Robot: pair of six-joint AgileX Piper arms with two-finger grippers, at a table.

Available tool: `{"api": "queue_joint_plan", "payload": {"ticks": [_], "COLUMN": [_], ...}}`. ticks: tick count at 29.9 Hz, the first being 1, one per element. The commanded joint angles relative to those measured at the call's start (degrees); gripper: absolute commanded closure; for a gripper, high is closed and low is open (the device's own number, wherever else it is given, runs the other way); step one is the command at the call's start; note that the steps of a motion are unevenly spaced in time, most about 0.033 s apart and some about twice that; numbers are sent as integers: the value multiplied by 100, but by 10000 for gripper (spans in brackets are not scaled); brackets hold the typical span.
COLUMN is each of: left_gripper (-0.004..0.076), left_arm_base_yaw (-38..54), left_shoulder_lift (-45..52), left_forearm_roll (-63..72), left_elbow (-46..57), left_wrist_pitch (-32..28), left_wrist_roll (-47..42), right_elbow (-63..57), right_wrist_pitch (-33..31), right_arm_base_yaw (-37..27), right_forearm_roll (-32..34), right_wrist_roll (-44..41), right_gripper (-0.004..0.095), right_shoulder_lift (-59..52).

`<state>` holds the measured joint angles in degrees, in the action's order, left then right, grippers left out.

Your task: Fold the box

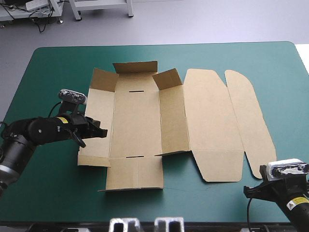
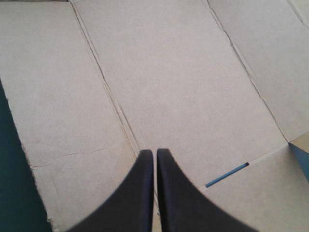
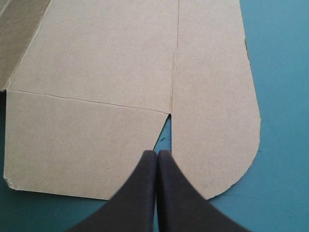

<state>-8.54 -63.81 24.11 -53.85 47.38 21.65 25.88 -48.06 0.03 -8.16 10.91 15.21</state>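
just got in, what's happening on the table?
Two robot arms are working on a brown box, a cut sheet lying mostly flat on the teal-green table. The small flaps at its far end stand up. The left gripper, jaws shut, is over the left side panel. The right gripper, jaws shut, is at the near right corner, pointing at the notch beside the rounded flap. Neither holds the board.

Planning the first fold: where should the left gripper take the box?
Likely the left panel of the box, at its free outer edge, from the left of the table: it lies flat by the left gripper, whose shut fingers must open.
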Motion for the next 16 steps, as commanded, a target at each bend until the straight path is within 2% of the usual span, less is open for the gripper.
{"api": "queue_joint_plan", "payload": {"ticks": [1,3,5,7,11,14,16], "left_gripper": [708,709,709,709,699,613,503], "left_arm_base_yaw": [959,1605,2111,2554,3243,3479,3464], "left_shoulder_lift": [-166,-283,-394,-450,-621,-890,-1156], "left_forearm_roll": [1371,1728,1693,1621,1718,1751,1731], "left_elbow": [-341,-341,-341,-341,-330,-330,-330], "left_wrist_pitch": [672,1138,1354,1297,709,972,1240], "left_wrist_roll": [1219,1526,1567,1506,967,969,1042], "right_elbow": [160,160,160,160,160,145,124], "right_wrist_pitch": [363,374,374,374,374,385,434], "right_arm_base_yaw": [15,15,15,15,15,15,15], "right_forearm_roll": [-23,-23,-23,-23,-23,-23,-23], "right_wrist_roll": [10,10,10,10,10,10,10], "right_gripper": [928,928,928,928,928,928,928], "right_shoulder_lift": [67,67,67,67,67,67,67]}}
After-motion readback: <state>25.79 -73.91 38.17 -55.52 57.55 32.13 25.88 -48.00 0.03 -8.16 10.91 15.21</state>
